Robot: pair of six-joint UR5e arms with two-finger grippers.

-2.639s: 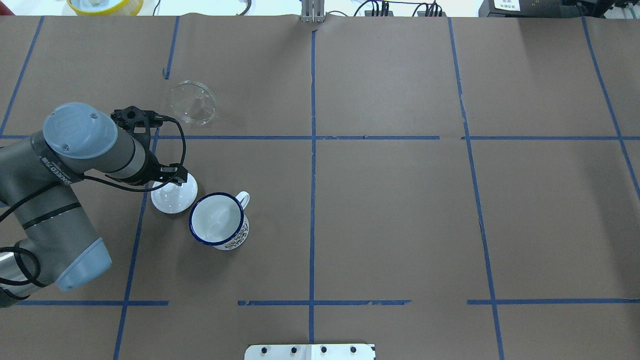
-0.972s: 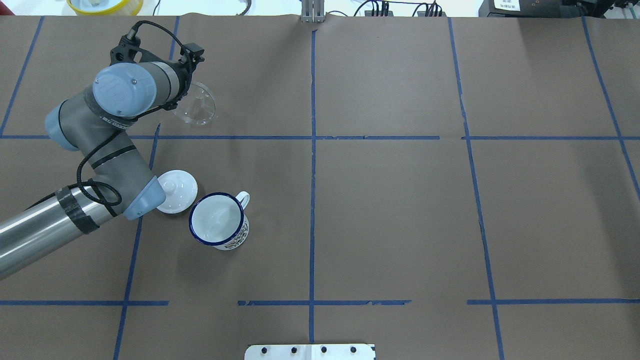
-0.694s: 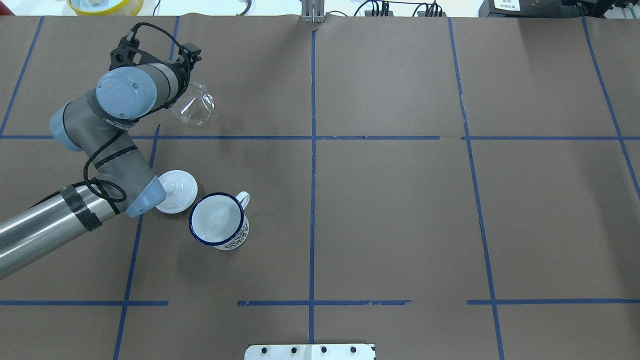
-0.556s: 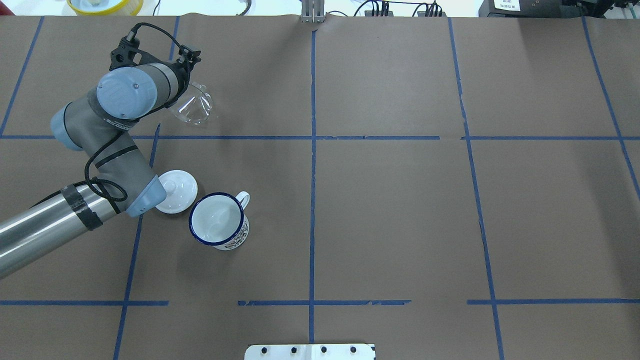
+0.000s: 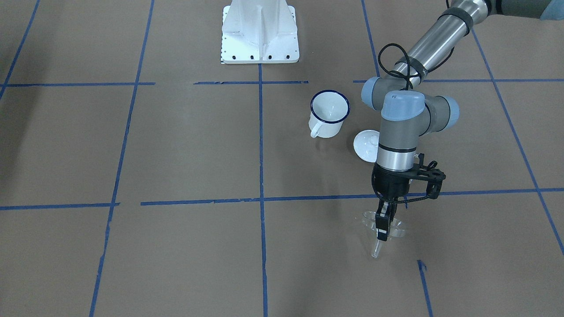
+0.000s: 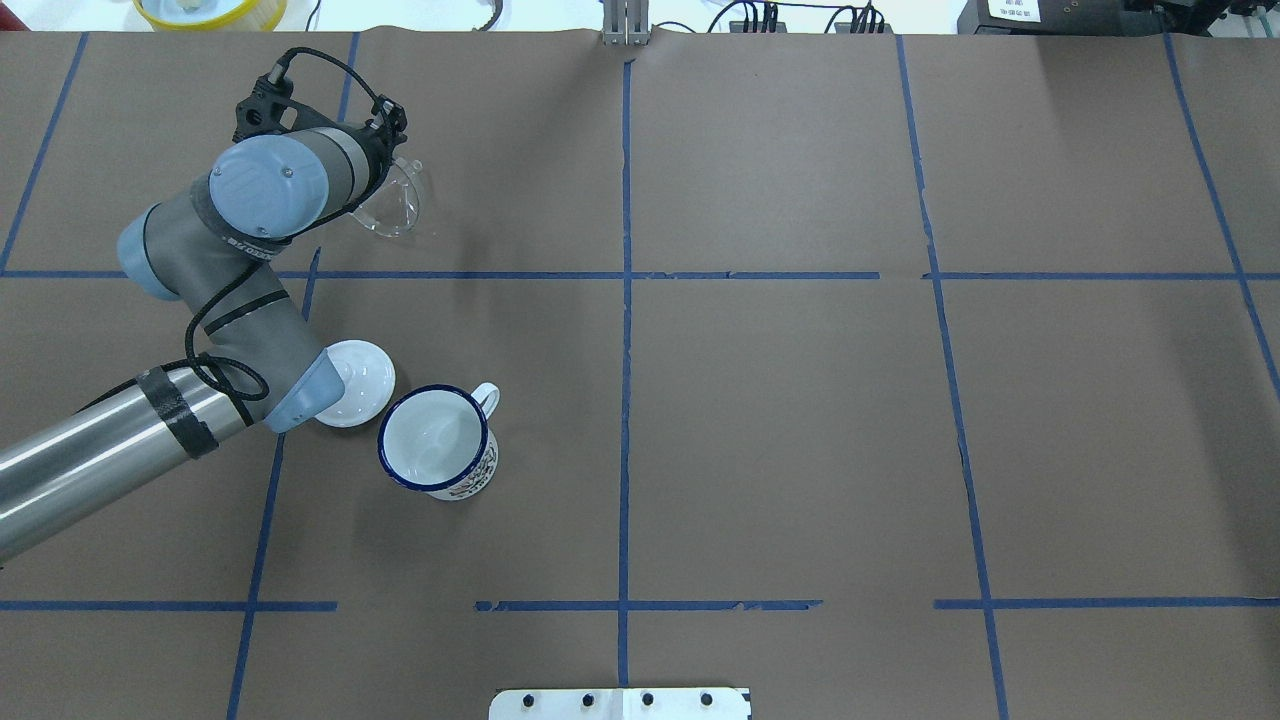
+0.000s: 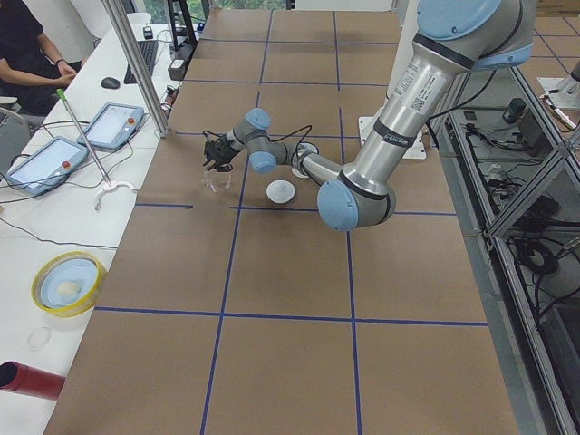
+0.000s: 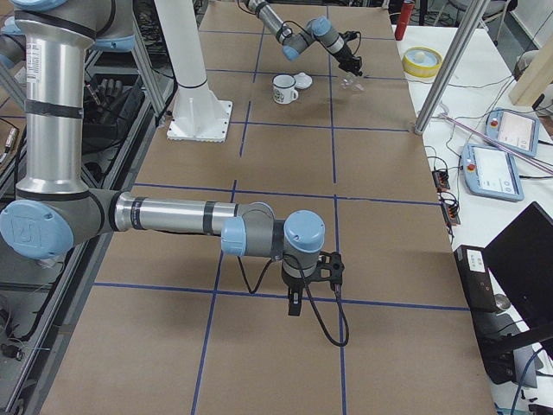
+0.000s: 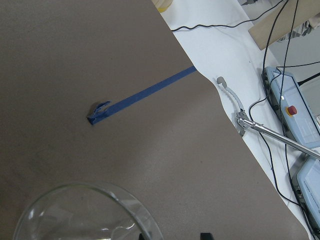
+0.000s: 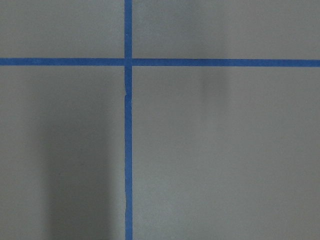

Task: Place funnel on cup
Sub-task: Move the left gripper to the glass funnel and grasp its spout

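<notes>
Left claw [image 5: 382, 230] is pinching the rim of the funnel [image 5: 395, 227], jaws narrow with the clear wall between them. The funnel is hanging tilted, wide mouth up, short stem pointing down at the desk [image 5: 176, 145]. Cannot tell whether the stem tip is touching the paper. It is sitting on the far side of the desk from the robot base, past the cross tape line [image 5: 308, 198], on the robot's left half.

In the overhead view the funnel [image 6: 398, 203] is showing partly under the left wrist, and the claw itself is hiding below the arm there. The left wrist view is catching just the curved clear rim [image 9: 87, 207] at the bottom edge, with a short torn tape mark [image 9: 100, 111] lying on the paper beyond it.

The cup [image 5: 329, 113] is standing upright and empty, closer to the base, handle turning away from the robot. The funnel is well apart from the cup. The lid [image 5: 365, 143] is lying just beside the cup, between it and the funnel, partly covered by the left arm.

Right claw [image 8: 294, 304] is hanging low over the desk at the other end, well apart from everything. It is showing only in the right side view, so cannot tell if it is wide or narrow. Its wrist camera is showing only crossed tape.
</notes>
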